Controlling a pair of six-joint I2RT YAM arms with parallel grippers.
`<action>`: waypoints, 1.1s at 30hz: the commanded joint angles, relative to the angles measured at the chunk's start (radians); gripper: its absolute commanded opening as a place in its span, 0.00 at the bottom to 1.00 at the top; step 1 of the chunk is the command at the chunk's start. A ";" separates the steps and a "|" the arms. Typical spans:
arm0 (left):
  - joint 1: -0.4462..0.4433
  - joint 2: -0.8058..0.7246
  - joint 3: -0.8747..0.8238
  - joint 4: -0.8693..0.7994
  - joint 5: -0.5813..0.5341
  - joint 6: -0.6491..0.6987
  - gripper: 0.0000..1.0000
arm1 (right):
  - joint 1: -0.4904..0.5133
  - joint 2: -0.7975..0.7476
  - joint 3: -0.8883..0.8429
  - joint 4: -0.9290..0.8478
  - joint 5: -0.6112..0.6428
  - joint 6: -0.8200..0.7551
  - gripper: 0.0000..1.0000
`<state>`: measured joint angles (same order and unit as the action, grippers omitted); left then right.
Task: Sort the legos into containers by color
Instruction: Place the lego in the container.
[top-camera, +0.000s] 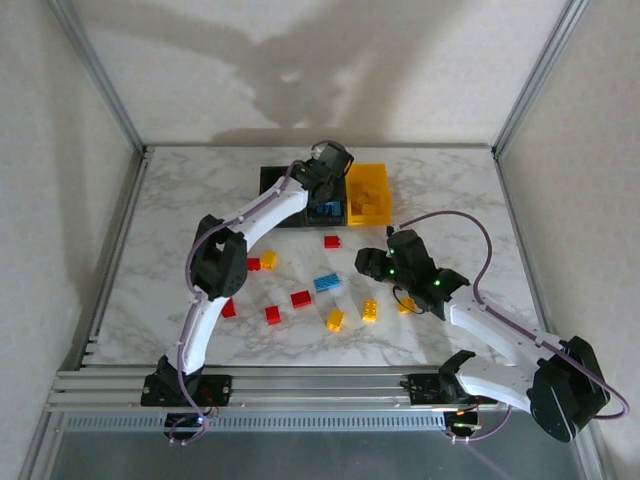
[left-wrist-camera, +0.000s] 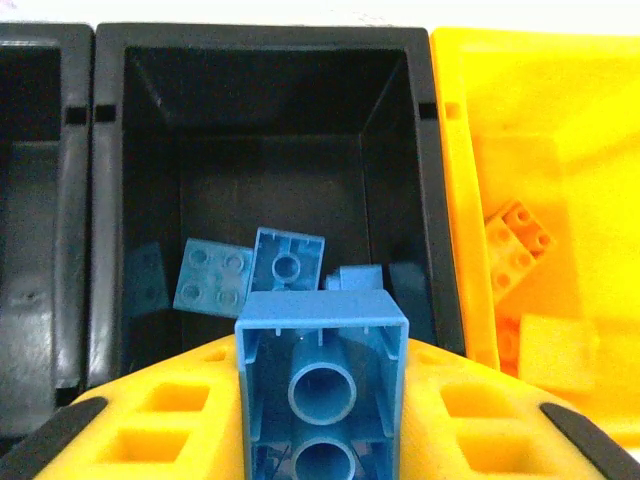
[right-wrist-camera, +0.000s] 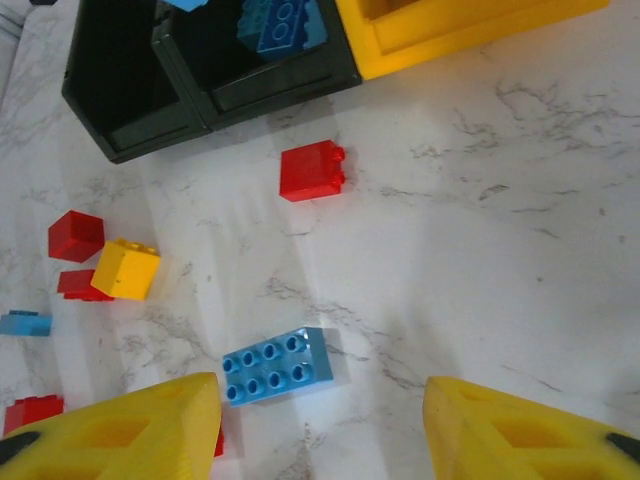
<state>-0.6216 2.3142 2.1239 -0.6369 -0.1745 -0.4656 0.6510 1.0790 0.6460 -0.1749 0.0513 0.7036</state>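
Blue studded plastic brick (left-wrist-camera: 322, 385) is clamped in the left hand (left-wrist-camera: 322, 430), hollow underside toward the wrist camera, long axis running along the fingers. The middle black plastic bin (left-wrist-camera: 270, 38) lies straight ahead of that hand, with other blue bricks (left-wrist-camera: 250, 275) on its floor. The yellow bin (left-wrist-camera: 462, 200) is just to the hand's right, another black bin (left-wrist-camera: 45, 200) to its left. The brick looks centred between the walls, so letting go seems safe. The right hand (right-wrist-camera: 320, 420), fingers apart and empty, hovers over the marble surface (right-wrist-camera: 520, 250), a blue eight-stud brick (right-wrist-camera: 277, 365) just ahead of its gap.
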 joint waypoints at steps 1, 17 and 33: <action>0.014 0.071 0.111 -0.077 -0.043 0.033 0.20 | -0.011 -0.021 -0.018 -0.010 0.024 0.020 0.56; 0.046 0.196 0.219 -0.075 -0.022 0.038 0.40 | -0.018 -0.004 -0.010 -0.013 0.038 0.014 0.56; 0.018 -0.135 -0.092 0.003 0.085 0.052 0.59 | -0.020 0.048 0.051 -0.012 0.024 -0.004 0.57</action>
<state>-0.5907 2.3180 2.1159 -0.6624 -0.1375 -0.4362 0.6388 1.1282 0.6575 -0.1841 0.0704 0.7166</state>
